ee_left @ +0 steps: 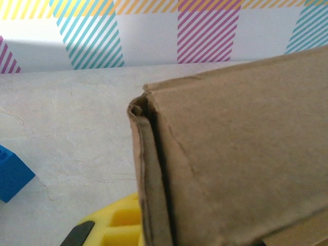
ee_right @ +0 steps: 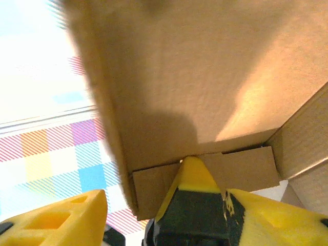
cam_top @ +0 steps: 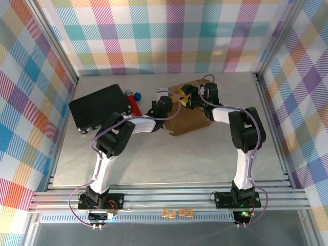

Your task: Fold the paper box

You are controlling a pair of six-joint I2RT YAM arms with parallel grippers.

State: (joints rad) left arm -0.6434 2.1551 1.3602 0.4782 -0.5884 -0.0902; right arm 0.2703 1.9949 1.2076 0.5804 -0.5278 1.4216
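1. Cardboard: the paper box (cam_top: 192, 120) sits on the far part of the tabletop (cam_top: 154, 159), a little right of centre. Its flat panel reaches toward the near side.
2. The left end effector (cam_top: 165, 105) meets the box at its left edge. Its fingers are pressed together on the cardboard there.
3. In the left wrist view, one yellow finger (ee_left: 120, 223) shows at the bottom, just beside a standing wall of the box (ee_left: 230, 164). The wall's folded corner edge runs down next to the finger, and the other finger is hidden behind the cardboard.
4. The right end effector (cam_top: 183, 98) reaches the far part of the box from the right side.
5. In the right wrist view its fingers are spread (ee_right: 143, 179), and a cardboard wall's (ee_right: 205, 77) lower edge hangs in the gap between them. The tip of the right-hand finger (ee_right: 192, 177) touches a small tab at the base of that wall.
6. A black case (cam_top: 100, 108) lies on the left of the tabletop, well apart from the box.
7. A red cylinder (cam_top: 136, 106) and a blue block (cam_top: 137, 96) lie just right of the case, near the left arm's wrist.
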